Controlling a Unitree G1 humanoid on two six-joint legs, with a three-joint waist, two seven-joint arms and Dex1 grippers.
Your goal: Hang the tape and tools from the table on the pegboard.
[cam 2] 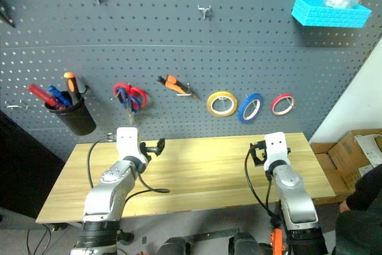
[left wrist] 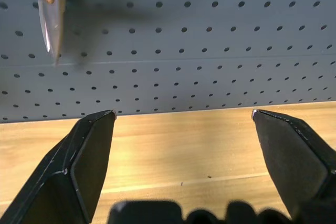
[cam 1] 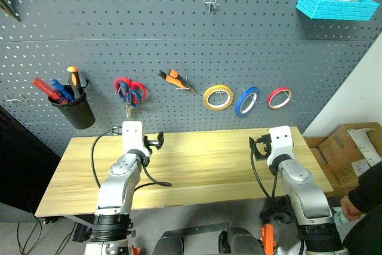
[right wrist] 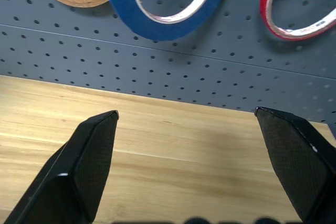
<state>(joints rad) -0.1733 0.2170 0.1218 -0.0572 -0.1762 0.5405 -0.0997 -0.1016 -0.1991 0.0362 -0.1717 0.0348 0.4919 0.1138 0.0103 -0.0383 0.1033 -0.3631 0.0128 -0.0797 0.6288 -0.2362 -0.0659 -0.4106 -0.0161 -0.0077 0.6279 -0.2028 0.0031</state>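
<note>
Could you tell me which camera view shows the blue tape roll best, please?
The right wrist view: the thin blue ring-shaped tape roll hangs large on the dark grey pegboard, its top cut off. Both eye views show it whole but small.

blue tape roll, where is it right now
The thin blue ring-shaped tape roll hangs on the dark grey pegboard, between the yellow tape roll and the smaller red tape roll, above the table's right half.

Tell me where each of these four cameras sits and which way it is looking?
Left eye and right eye: on the head, looking forward and down at the table and pegboard; both arms show.
Left wrist: on the left arm, facing the pegboard; its open fingers show.
Right wrist: on the right arm, facing the blue tape; its open fingers show.
Shared: all see table and pegboard.
</note>
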